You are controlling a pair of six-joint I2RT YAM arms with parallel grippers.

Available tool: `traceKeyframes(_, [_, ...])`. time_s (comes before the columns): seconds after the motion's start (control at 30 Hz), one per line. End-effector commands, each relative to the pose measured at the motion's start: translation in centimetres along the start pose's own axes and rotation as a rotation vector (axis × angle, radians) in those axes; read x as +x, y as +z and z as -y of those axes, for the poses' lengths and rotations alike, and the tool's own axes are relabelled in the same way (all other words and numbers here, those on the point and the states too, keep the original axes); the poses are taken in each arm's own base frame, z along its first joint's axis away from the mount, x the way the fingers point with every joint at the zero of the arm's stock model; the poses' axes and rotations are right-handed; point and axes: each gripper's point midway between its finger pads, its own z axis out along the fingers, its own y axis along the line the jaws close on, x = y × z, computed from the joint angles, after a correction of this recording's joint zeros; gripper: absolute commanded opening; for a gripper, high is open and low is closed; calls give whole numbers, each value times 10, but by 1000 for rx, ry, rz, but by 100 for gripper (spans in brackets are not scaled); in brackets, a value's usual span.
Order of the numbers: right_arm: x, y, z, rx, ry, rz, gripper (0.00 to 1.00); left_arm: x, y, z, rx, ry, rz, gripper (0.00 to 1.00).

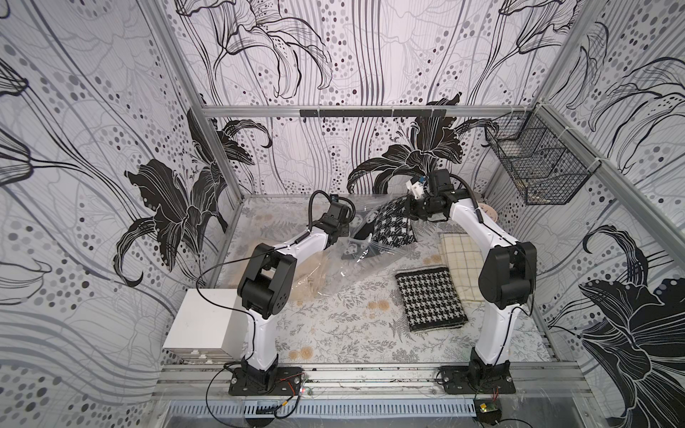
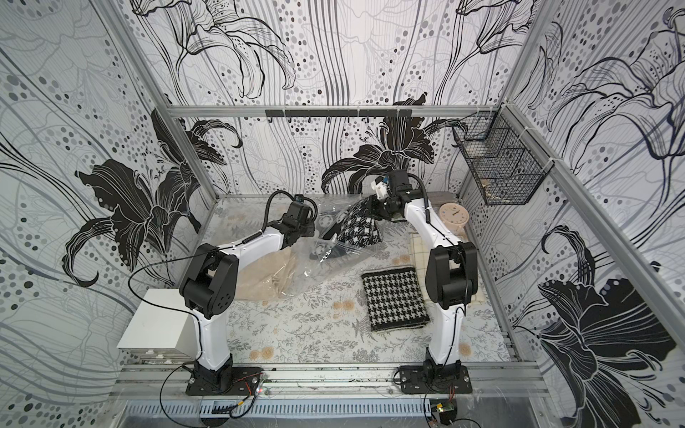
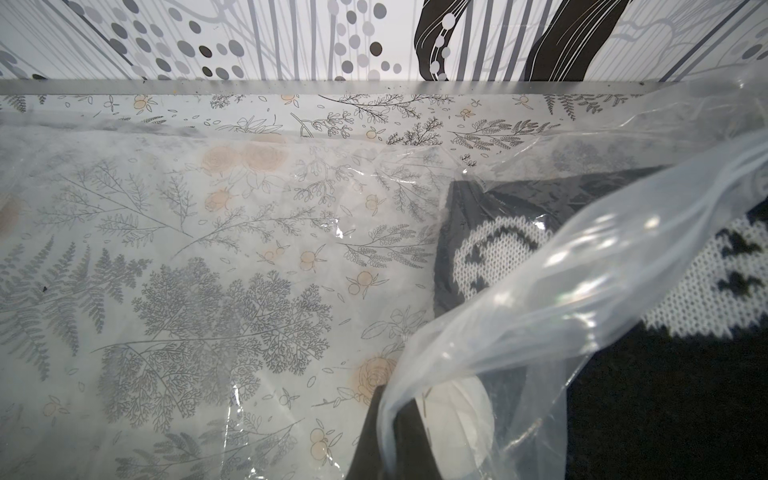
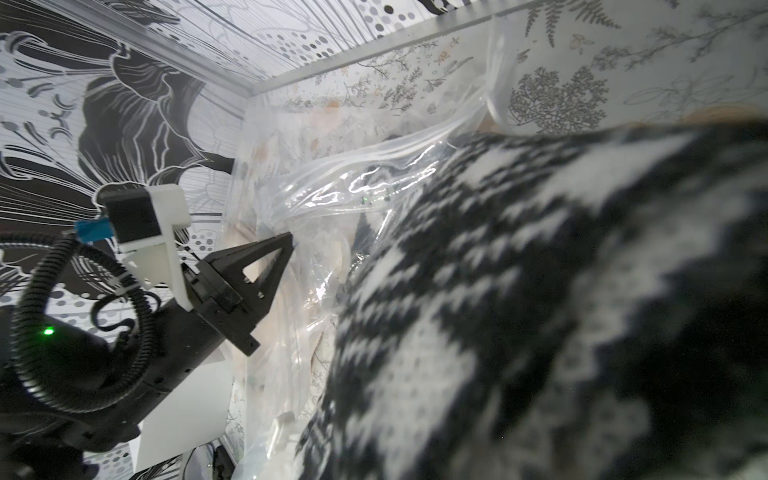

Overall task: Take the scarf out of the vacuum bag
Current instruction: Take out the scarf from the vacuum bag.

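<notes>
Jaws of the right gripper (image 1: 409,206) are clamped on the top corner of the black-and-white knit scarf (image 1: 392,226), which hangs down and leftward, its lower end seemingly inside the vacuum bag (image 1: 346,265). Left gripper (image 4: 288,244) pinches the bag's plastic just beside it, so the pull should go up and rightward, away from that hold.

The front middle of the surface (image 1: 333,333) lies bare, but the bag (image 1: 344,266) and raised scarf (image 1: 393,228) fill the back, a houndstooth cloth (image 1: 430,298) and a cream cloth (image 1: 457,255) take the right side, and a white box (image 1: 200,322) the front left corner.
</notes>
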Motion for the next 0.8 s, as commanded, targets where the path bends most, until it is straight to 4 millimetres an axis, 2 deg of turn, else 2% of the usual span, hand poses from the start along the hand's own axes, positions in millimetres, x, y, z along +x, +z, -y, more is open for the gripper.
traceKeyframes(0.0, [-8,-19,9,86,-54,29,0,-9,-8,-7,-27,-2,26,0])
traceKeyframes(0.27, [13,-22,52,259,-43,-27,0,-23,-13,-13,-68,17,47,0])
traceKeyframes(0.53, [36,-1,93,396,-11,-111,0,-51,-25,-26,-91,26,56,0])
traceKeyframes(0.63, [41,5,99,429,-14,-132,0,-67,-36,-29,-94,16,78,0])
traceKeyframes(0.77, [34,4,92,410,-9,-100,0,-79,-46,-31,-96,18,88,0])
